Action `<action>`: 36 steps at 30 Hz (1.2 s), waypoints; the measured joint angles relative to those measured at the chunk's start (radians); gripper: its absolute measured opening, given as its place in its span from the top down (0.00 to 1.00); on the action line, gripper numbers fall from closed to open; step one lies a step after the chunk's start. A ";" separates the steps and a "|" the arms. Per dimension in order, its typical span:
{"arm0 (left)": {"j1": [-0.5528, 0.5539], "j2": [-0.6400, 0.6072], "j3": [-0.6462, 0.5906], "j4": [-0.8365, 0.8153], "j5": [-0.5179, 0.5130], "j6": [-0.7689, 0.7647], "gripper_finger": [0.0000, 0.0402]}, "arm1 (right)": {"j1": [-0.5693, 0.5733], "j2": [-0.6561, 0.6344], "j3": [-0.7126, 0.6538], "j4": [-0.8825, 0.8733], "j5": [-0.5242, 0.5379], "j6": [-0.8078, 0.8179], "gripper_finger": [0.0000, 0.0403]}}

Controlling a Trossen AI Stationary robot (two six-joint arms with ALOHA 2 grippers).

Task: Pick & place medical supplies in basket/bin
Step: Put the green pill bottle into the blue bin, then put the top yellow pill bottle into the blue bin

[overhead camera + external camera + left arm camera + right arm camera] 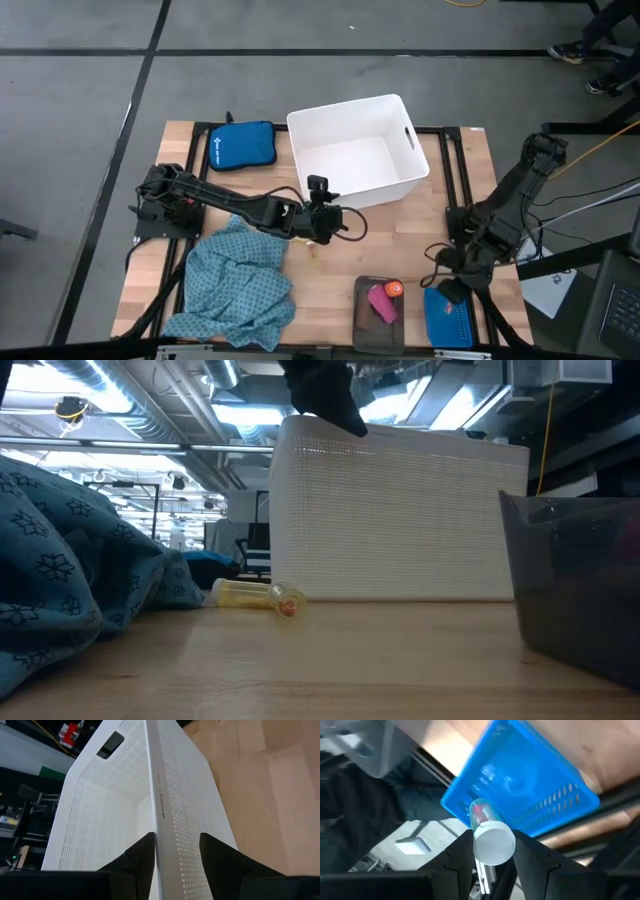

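Note:
The white tub [357, 150] stands at the table's far middle. My left gripper [322, 222] is at its near wall; in the left wrist view one finger [140, 857] is inside the wall and the other [216, 857] outside, open. My right gripper [447, 285] hovers over the small blue basket [448, 322] at the near right, shut on a small clear vial [487, 832]. The dark-grey tray [360, 325] holds a pink piece [382, 303] and an orange piece [395, 288]. The teal dotted cloth [235, 285] lies crumpled at the near left. My left gripper straddles the rim [162, 810] of the tub's near wall from above; I cannot tell whether either finger touches it. My right gripper pinches the vial between its two fingers at the white ribbed cap [493, 844]. The clear body points away from the fingers toward the blue basket [520, 785], lifted clear of it.
A royal-blue zip pouch [242, 145] lies left of the tub at the far edge. A small yellow vial [255, 595] lies on its side on the table in front of the tub wall [400, 510], beside the cloth [70, 580]. Bare wood shows between cloth and tray.

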 joint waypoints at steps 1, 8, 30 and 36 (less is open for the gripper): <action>0.000 0.000 0.000 -0.001 0.000 -0.002 0.63 | 0.010 0.015 0.000 0.004 -0.012 0.015 0.69; 0.001 0.000 0.001 -0.007 0.035 -0.018 0.63 | 0.042 0.116 0.000 0.063 -0.062 0.034 0.69; 0.003 0.002 -0.002 -0.018 0.112 -0.010 0.63 | 0.042 0.227 0.000 0.110 -0.163 0.027 0.35; 0.004 0.002 -0.002 -0.041 0.108 -0.049 0.63 | 0.042 0.226 0.000 0.128 -0.030 -0.006 0.36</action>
